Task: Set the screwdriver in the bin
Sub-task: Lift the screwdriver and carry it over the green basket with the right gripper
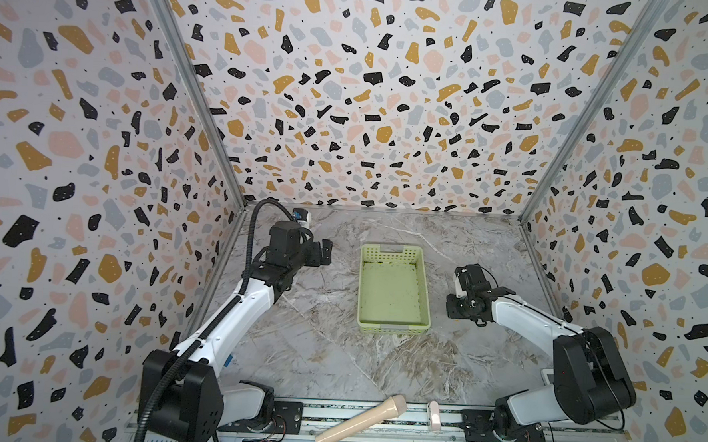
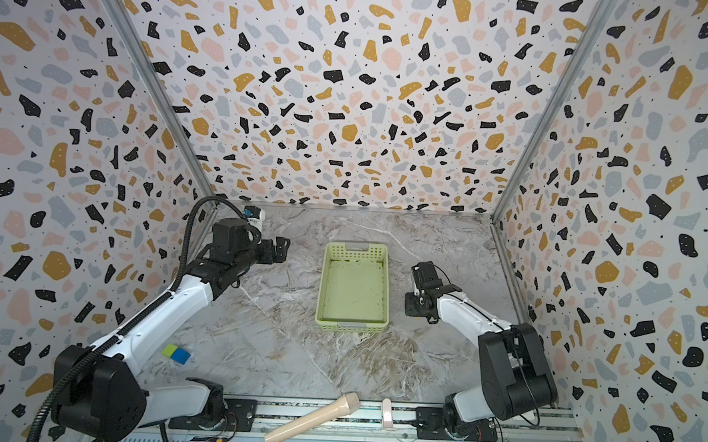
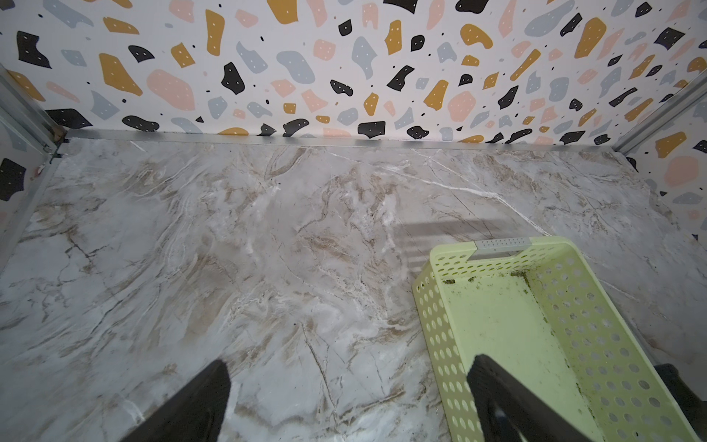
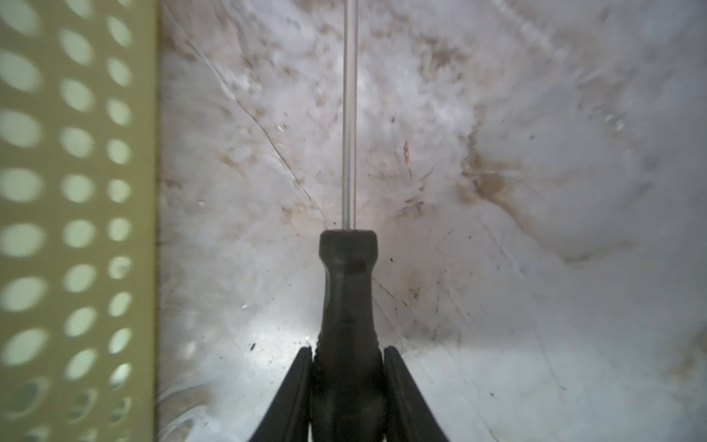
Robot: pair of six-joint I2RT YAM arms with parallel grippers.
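The screwdriver [image 4: 346, 291] has a black handle and a thin silver shaft [image 4: 350, 114], and it lies low over the marble top. My right gripper [image 4: 347, 350] is shut on its handle, one finger on each side. In both top views this gripper [image 1: 461, 286] [image 2: 419, 283] points down just right of the bin [image 1: 394, 290] [image 2: 353, 288], a pale yellow-green perforated basket that is empty. Its lattice wall [image 4: 76, 191] runs beside the screwdriver. My left gripper [image 3: 350, 365] [image 1: 325, 251] hangs open and empty, left of the bin [image 3: 509, 325] near its far end.
A long beige cylinder [image 1: 360, 421] and a small white piece [image 1: 433, 415] lie on the front rail. Terrazzo-patterned walls close in the marble table [image 1: 316, 345] at the back and on both sides.
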